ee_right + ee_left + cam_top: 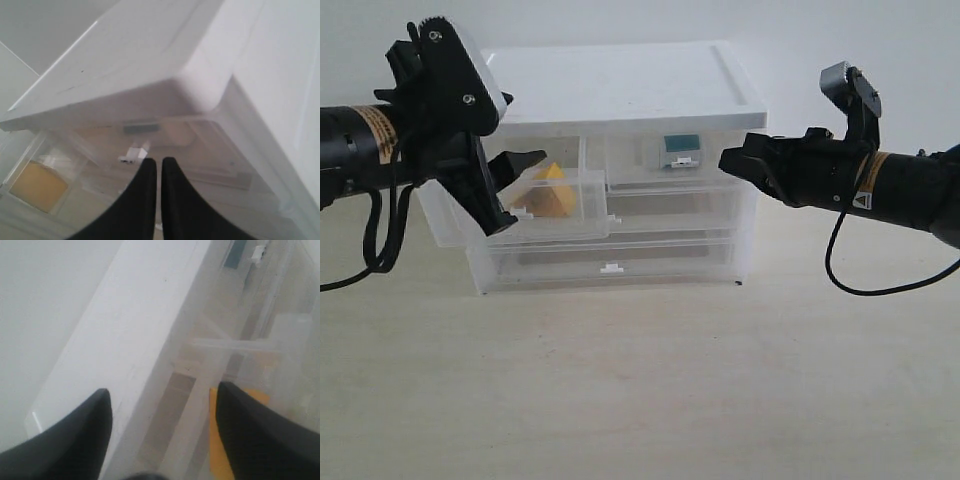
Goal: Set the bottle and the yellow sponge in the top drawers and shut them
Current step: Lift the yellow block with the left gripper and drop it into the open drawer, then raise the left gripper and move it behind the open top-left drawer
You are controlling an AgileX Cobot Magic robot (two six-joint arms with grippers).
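Closing left top drawer (588, 206), yellow sponge (552, 192) inside; bottle (680, 148) already stowed.
Push front squarely; left tool (514, 190) apart, right tool (726, 160) together.

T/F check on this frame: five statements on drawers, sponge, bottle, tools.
1. The left top drawer is pulled out. True.
2. The yellow sponge lies on the cabinet top. False: it sits inside the pulled-out left top drawer.
3. The bottle is inside the right top drawer, which looks shut. True.
4. The right tool holds the bottle. False: its fingers are together and empty, beside the cabinet's right side.
5. The left tool is shut. False: its fingers stand well apart, holding nothing.
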